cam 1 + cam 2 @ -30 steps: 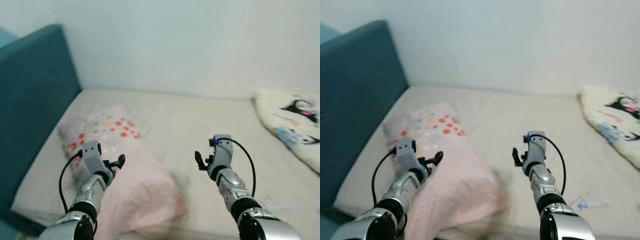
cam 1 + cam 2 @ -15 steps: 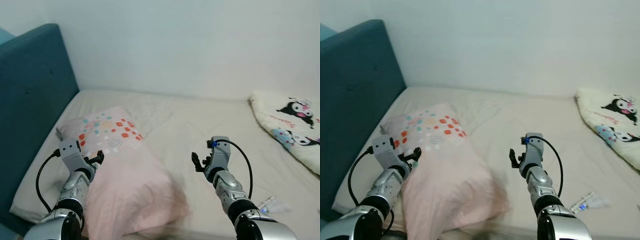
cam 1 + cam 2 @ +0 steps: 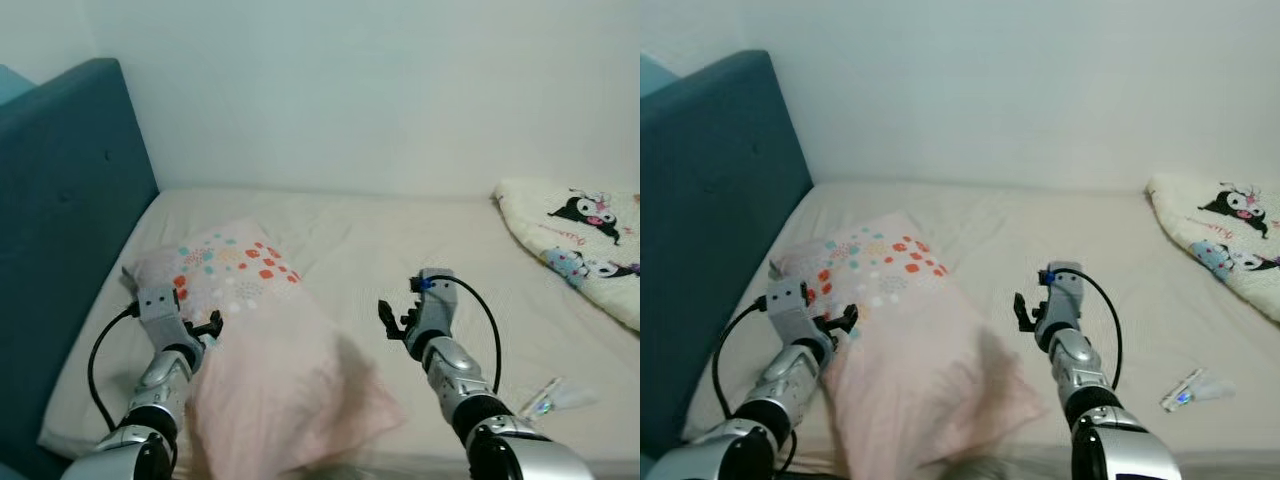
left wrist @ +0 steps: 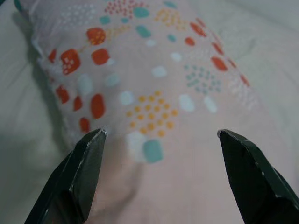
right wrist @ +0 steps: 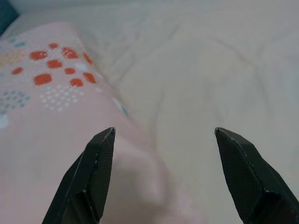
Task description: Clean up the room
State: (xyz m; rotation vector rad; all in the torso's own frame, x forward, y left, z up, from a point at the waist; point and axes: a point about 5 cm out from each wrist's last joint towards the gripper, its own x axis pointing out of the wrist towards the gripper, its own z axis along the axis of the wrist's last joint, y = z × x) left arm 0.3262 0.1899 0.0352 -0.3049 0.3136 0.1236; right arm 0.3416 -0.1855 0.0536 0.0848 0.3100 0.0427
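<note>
- Your view looks down on a bed (image 3: 420,235) with a pale cream sheet, set against a white wall (image 3: 380,90), with a teal padded headboard (image 3: 60,250) along the robot's left.
- A pink pillow (image 3: 270,370) lies on the left half of the bed. Its far end, nearer the headboard, carries red, orange and teal spots; the near end is plain pink and reaches almost to the front edge of the mattress.
- Your left gripper (image 3: 207,329) sits at the pillow's left edge, fingers spread apart and holding nothing. In the left wrist view the two black fingers (image 4: 84,172) straddle the patterned part of the pillow; you cannot tell from the pictures whether they touch the fabric.
- Your right gripper (image 3: 392,322) hangs over bare sheet just right of the pillow, fingers also spread and empty. The right wrist view shows the pillow's edge between its fingers (image 5: 96,172), with creased sheet beyond.
- A cream blanket with cartoon prints (image 3: 580,235) is bunched at the far right of the bed, well apart from both grippers.
- A small clear wrapper with a blue mark (image 3: 1192,388) lies on the sheet near the front right edge, to the right of the right arm.
</note>
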